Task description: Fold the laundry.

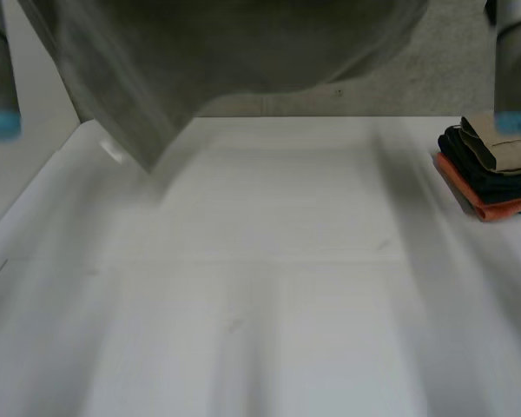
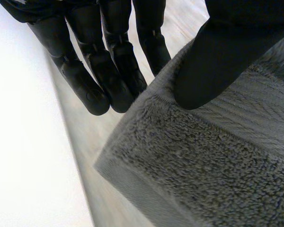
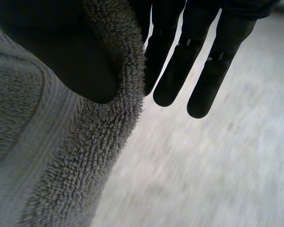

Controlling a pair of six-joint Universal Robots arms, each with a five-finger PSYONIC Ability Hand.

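The left hand (image 2: 109, 80) clamps an edge of the grey towel (image 2: 203, 165) between its thumb and straight fingers. The right hand (image 3: 180, 71) grips another edge of the towel in the same way, thumb pressed into the pile and fingers straight behind it. The towel hangs raised over the far part of the white table (image 1: 286, 304), well apart from a stack of folded clothes (image 1: 491, 169) lying at the table's right edge.

White table (image 1: 278, 287) under soft even light, grey speckled wall (image 1: 443, 74) beyond its far edge
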